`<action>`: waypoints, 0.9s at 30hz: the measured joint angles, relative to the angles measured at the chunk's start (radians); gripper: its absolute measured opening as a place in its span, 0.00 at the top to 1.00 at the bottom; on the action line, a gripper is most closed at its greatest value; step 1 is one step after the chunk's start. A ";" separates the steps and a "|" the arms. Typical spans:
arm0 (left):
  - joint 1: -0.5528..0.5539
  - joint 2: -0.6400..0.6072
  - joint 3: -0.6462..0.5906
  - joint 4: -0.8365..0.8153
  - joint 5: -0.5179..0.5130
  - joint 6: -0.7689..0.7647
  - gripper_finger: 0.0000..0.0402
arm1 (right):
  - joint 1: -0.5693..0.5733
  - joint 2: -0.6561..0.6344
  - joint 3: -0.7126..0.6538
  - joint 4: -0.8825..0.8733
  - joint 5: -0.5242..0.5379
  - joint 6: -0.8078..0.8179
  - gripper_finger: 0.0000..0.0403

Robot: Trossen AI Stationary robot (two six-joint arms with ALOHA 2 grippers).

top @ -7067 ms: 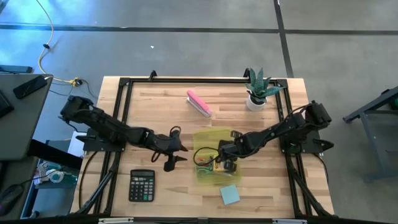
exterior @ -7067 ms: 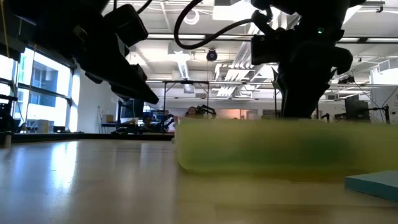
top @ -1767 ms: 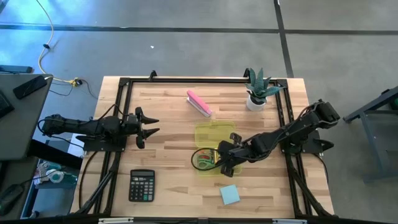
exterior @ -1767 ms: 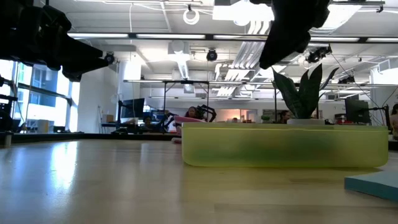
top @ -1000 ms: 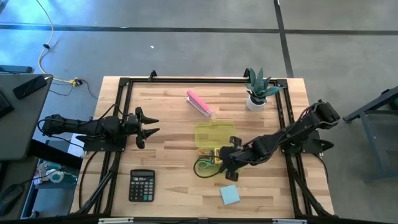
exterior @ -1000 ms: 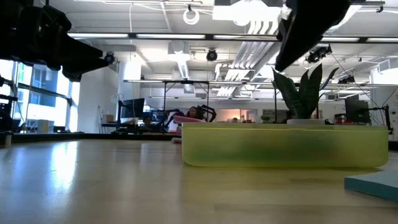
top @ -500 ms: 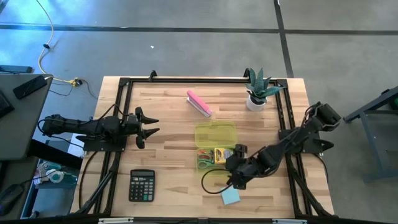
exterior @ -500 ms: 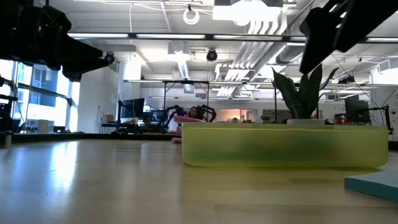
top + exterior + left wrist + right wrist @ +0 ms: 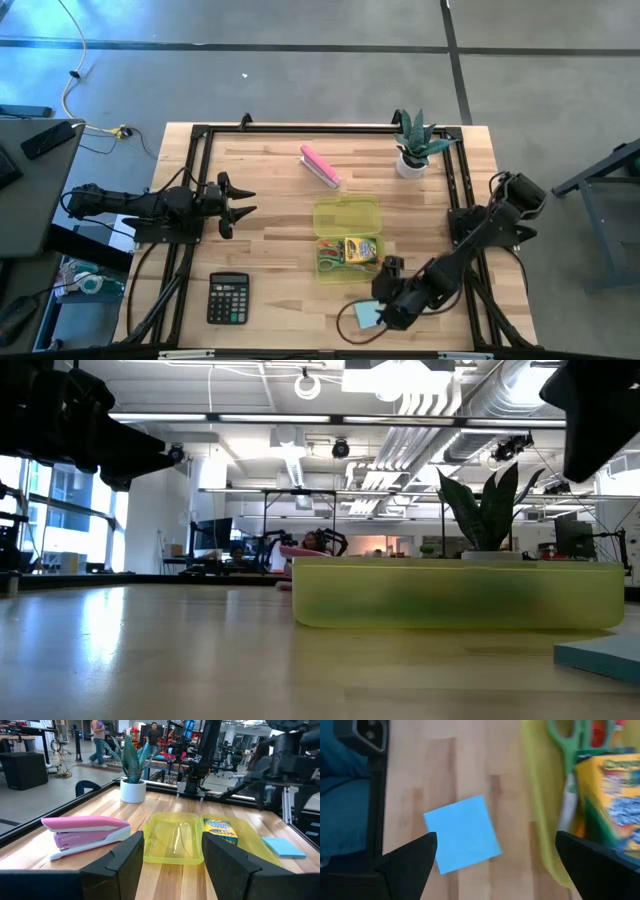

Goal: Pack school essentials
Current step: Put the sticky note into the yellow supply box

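Right claw hangs over the note pad near the worktop's front edge, and we read this as the approach to the last loose item. Inside the yellow-green case we can already see the green scissors, a crayon box and something orange-red that may be pens; the case's lid half lies open and bare. By our judgement most of the packing is done: what is left is to put the pad in and, probably, close the lid. We cannot make out a pencil or the smaller pieces.

In the right wrist view the two fingers stand spread wide to either side of the pad, empty and touching nothing; we cannot tell how far above it they are. Our left claw waits, parted and empty, at the worktop's left side, well apart from the case. The calculator, pink stapler and plant stay outside.
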 joint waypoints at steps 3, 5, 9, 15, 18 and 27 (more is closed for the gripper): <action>0.000 0.000 0.000 0.000 0.000 0.000 0.53 | 0.013 0.025 0.000 0.031 -0.004 -0.029 0.02; 0.000 0.000 0.000 0.000 0.000 0.000 0.53 | 0.017 0.044 0.000 0.043 -0.007 -0.052 0.02; 0.000 0.000 0.000 0.000 0.000 0.000 0.53 | 0.017 0.077 0.000 0.073 -0.031 -0.069 0.02; 0.000 0.000 0.000 0.000 0.000 0.000 0.53 | 0.016 0.137 0.000 0.134 -0.057 -0.069 0.02; 0.000 0.000 0.000 0.000 0.000 0.000 0.53 | 0.015 0.158 0.000 0.160 -0.057 -0.069 0.02; 0.000 0.000 0.000 0.000 0.000 0.000 0.53 | 0.009 0.205 0.000 0.194 -0.082 -0.069 0.02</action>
